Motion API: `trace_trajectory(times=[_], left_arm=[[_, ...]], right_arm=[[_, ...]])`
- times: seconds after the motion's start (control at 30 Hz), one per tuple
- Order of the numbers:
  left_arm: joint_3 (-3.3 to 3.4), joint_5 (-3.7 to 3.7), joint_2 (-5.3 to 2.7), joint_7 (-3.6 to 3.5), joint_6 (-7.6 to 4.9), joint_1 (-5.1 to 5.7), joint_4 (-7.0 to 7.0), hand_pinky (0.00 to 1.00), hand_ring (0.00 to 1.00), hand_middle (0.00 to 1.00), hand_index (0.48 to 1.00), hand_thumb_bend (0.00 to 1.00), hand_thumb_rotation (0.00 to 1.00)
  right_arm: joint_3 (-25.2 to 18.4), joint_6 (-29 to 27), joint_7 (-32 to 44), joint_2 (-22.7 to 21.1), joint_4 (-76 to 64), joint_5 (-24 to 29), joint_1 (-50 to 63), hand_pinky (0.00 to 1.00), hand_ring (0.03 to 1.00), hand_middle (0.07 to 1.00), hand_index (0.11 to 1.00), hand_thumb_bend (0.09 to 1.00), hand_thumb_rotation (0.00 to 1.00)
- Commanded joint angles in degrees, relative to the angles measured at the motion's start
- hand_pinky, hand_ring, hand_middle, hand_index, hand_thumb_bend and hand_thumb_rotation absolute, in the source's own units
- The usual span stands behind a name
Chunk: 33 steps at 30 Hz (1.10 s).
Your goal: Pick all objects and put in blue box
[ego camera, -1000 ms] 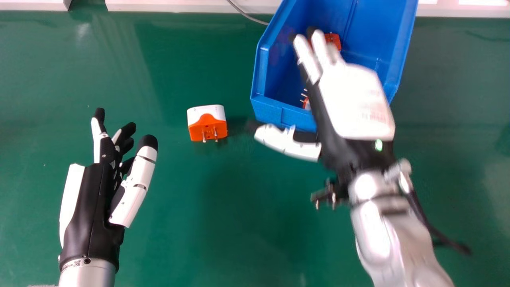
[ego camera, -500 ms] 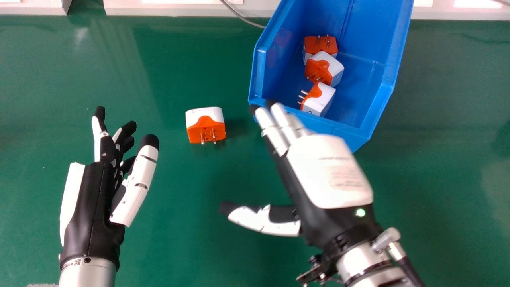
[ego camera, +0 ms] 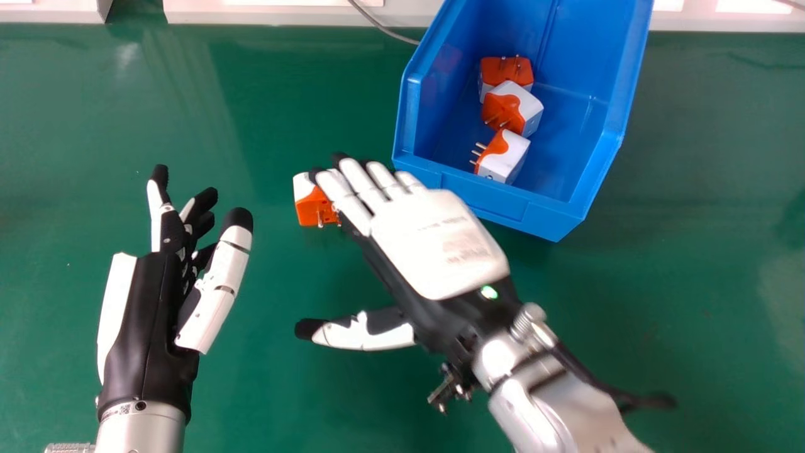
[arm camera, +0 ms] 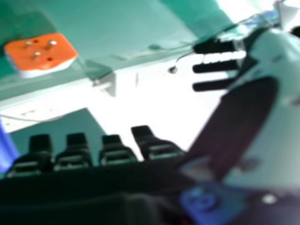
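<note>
Holding nothing with the left hand [ego camera: 141,314], idle over the near left part of the green bench [ego camera: 692,283], fingers loosely extended and thumb set apart. Across from it, the right hand [ego camera: 434,245], angled in from the lower right, back facing up, fingers straight and close side by side, thumb well away from them, pinching nothing.

Next out, partly hidden behind those fingertips in the head view, one loose plug adapter [ego camera: 309,211], orange and white, on the bench to the left of the box, prongs towards the robot. Apart from the fingertips in the right hand view, with three pins showing.

Farther off and to the right, one open blue box [ego camera: 494,202], low front wall turned to the robot. Inside, three more of the same kind in a slanting line: a nearest adapter [ego camera: 505,157] with pins to the left, a middle adapter [ego camera: 514,108] just behind, a farthest adapter [ego camera: 505,71] with prongs pointing away.

Four adapters in all, then: three boxed, one left outside. Most likely close to the end of the task, at the approach to the last pick. Still to do: close on it, lift, carry right over the front wall, release.
</note>
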Motion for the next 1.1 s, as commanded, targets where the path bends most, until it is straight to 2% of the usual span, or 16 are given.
trace_trajectory(times=[0.0, 0.2, 0.33, 0.5, 0.7, 0.77, 0.93, 1.07], left_arm=[[0.20, -0.48, 0.02, 0.14, -1.59, 0.05, -0.33, 0.89, 0.94, 0.94, 0.953, 0.33, 0.74], [-0.16, -0.49, -0.14, 0.40, -1.84, 0.35, -0.56, 0.89, 0.94, 0.94, 0.954, 0.34, 0.74], [-0.29, -0.41, -0.09, 0.41, -2.29, 0.76, -0.70, 0.89, 0.94, 0.94, 0.954, 0.35, 0.75], [-0.47, -0.13, 0.00, 0.44, -2.16, 1.16, -1.20, 0.89, 0.94, 0.94, 0.954, 0.36, 0.75], [-0.75, 0.25, 0.00, 0.52, -1.41, 1.49, -2.12, 0.89, 0.94, 0.94, 0.954, 0.36, 0.76], [-1.09, 0.52, -0.13, 0.62, -0.90, 1.68, -2.81, 0.89, 0.94, 0.94, 0.954, 0.36, 0.76], [-1.50, 0.67, -0.49, 0.84, -0.38, 1.97, -3.37, 0.89, 0.94, 0.94, 0.953, 0.36, 0.76], [-2.43, 1.22, -1.05, 1.15, 0.51, 2.35, -4.46, 0.89, 0.94, 0.94, 0.952, 0.36, 0.76]], right_arm=[[0.2, -1.8, -0.3, 1.6, 3.8, -0.5, -6.0, 0.95, 0.979, 1.000, 0.955, 0.427, 0.67], [1.2, -5.2, -2.0, 3.4, 18.1, -0.5, -18.6, 0.95, 0.994, 1.000, 0.963, 0.419, 0.68], [1.9, -7.1, -3.6, 4.6, 26.6, -0.4, -25.1, 0.95, 0.995, 1.000, 0.962, 0.424, 0.67], [3.5, -8.8, -6.5, 6.6, 40.2, -0.8, -34.5, 0.94, 0.991, 1.000, 0.948, 0.420, 0.62], [5.6, -9.9, -9.6, 9.2, 53.2, -0.8, -42.0, 0.94, 0.983, 1.000, 0.933, 0.426, 0.61], [6.4, -10.1, -10.2, 10.1, 57.3, -0.8, -44.2, 0.94, 0.982, 1.000, 0.932, 0.428, 0.62], [7.8, -10.7, -11.0, 11.6, 64.2, -0.3, -48.0, 0.92, 0.968, 0.993, 0.928, 0.431, 0.67], [8.2, -10.8, -10.8, 12.5, 66.6, 0.4, -49.5, 0.92, 0.970, 0.992, 0.924, 0.435, 0.68]])
